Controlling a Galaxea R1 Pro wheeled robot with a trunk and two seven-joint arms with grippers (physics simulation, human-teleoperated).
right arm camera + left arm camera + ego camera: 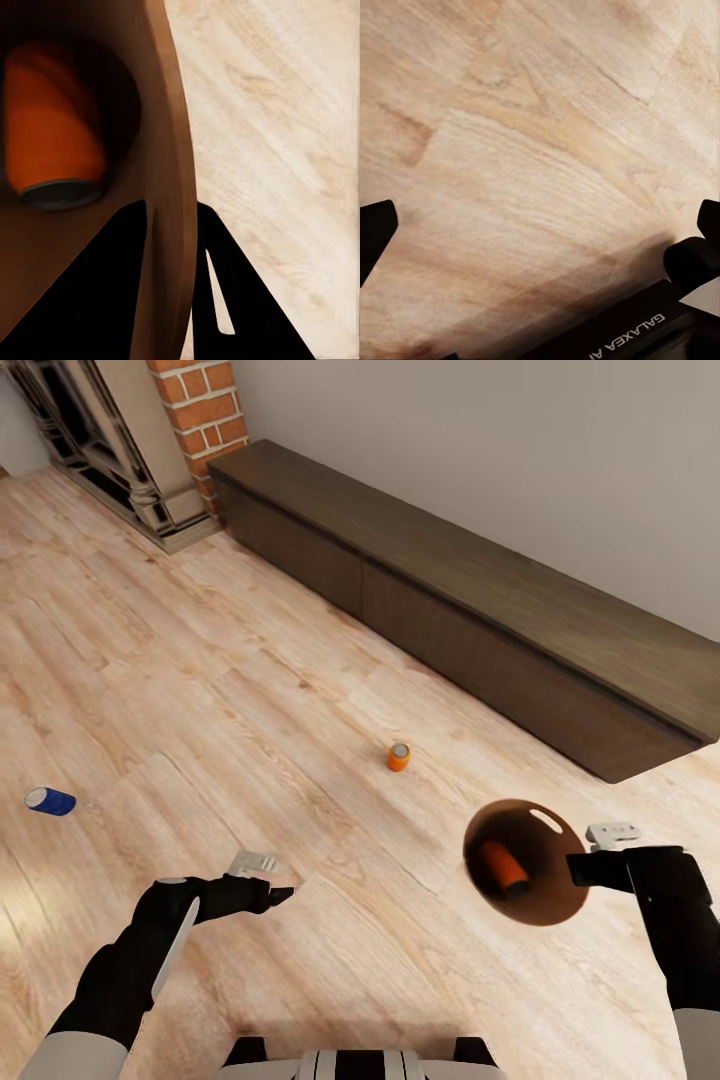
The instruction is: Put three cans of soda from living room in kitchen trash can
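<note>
At lower right of head view, right gripper (578, 868) fingers clamp bin (520, 905) rim, carrying it to cans; one orange can inside (503, 865). Second orange can (399, 756) upright mid-floor, blue can (50, 801) lying at left edge. Left gripper (283, 893) empty, fingers spread, free for picking.

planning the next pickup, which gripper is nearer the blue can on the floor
Left. The left gripper hangs over bare floor, with the blue can lying out to its left. The right gripper grips the bin's rim, much farther away.
</note>
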